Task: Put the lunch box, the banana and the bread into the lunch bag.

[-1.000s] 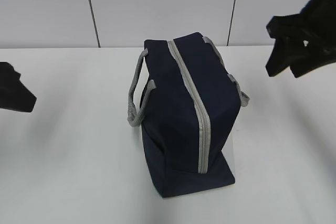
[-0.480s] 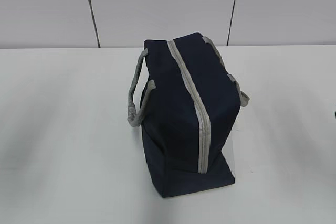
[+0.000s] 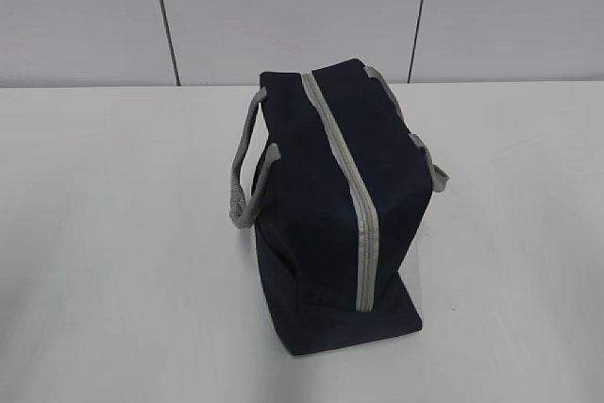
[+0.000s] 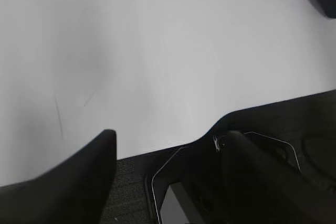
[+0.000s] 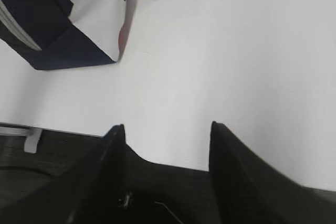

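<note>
Both my arms had left the exterior view. My left gripper point(image 4: 165, 177) and right gripper point(image 5: 167, 148) stood wide, empty. The lunch bag point(image 3: 335, 205) sat zipped mid-counter point(image 3: 113, 233) — packing apparently finished.

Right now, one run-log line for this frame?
lunch bag: upright on table, zipper closed | left gripper: open, empty | right gripper: open, empty | lunch box, banana, bread: not visible
</note>
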You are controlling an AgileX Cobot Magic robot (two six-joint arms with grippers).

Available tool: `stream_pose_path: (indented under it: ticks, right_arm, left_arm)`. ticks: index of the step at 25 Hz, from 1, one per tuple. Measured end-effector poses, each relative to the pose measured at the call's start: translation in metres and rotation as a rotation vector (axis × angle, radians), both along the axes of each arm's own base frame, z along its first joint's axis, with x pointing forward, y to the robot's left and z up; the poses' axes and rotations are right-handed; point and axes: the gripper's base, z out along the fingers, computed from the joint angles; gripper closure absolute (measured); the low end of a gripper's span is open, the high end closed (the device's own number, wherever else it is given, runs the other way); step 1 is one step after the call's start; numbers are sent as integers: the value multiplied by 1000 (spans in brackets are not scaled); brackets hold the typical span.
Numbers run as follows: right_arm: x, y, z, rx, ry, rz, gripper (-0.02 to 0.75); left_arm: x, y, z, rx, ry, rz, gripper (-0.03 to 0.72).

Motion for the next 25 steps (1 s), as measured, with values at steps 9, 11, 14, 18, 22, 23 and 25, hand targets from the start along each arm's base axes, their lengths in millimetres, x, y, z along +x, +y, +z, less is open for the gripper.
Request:
stream_pose_path:
  ticks: [9,11,14,18,22,23,25]
  right_arm:
    - [-42,-21,-4,-116,-164,-89,358]
    - [-39,-20,-10,-118,-162,-88,358]
    - [-29,-19,-24,-108,-141,-97,358]
    - [-23,-18,-34,-94,-135,-107,358]
    - [-22,-17,-34,-90,-148,-108,358]
    - [-22,-17,-34,-89,-148,-109,358]
    - [-22,-17,-33,-89,-149,-109,358]
  left_arm:
    - [-24,7,1,-12,-131,-7,246]
    - [-25,8,1,-11,-140,-6,246]
    - [-26,8,1,-9,-142,-6,246]
    - [-25,9,1,-4,-143,-6,246]
    - [-25,9,1,5,-146,-7,248]
    - [-25,9,1,5,-146,-7,251]
    - [-25,9,1,5,-146,-7,258]
